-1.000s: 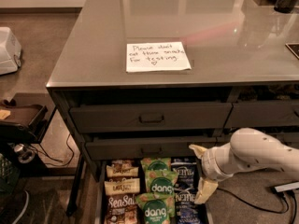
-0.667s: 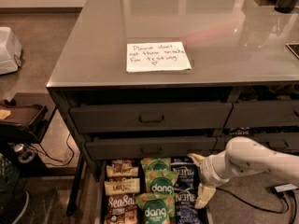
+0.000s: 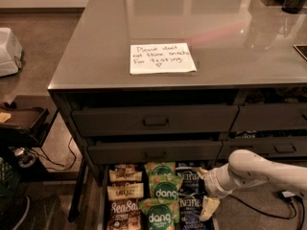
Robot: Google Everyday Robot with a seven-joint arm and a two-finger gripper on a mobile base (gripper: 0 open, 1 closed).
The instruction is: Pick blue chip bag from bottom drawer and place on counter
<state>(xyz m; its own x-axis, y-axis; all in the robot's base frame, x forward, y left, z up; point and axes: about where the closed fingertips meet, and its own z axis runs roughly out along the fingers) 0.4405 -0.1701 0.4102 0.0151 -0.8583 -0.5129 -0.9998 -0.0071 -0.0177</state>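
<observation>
The bottom drawer (image 3: 102, 201) is pulled open at the foot of the cabinet. Its right column holds two dark navy blue chip bags, one at the back (image 3: 188, 175) and one in front (image 3: 192, 210). My gripper (image 3: 206, 191) hangs at the drawer's right side, just right of the blue bags. Its two cream fingers are spread apart, one by the back bag, one by the front bag, with nothing between them. The glossy grey counter (image 3: 216, 28) is above, bearing the white handwritten note (image 3: 162, 58).
Green "dang" bags (image 3: 163, 189) fill the middle column and brown SeaSalt bags (image 3: 123, 210) the left. Two narrower drawers (image 3: 156, 121) above stand slightly ajar. A dark cart (image 3: 21, 123) with cables is at the left. A cable lies on the floor at the right.
My arm has sunk lower and drawn a little to the left. The gripper has come down beside the blue bags. The bags have not moved.
</observation>
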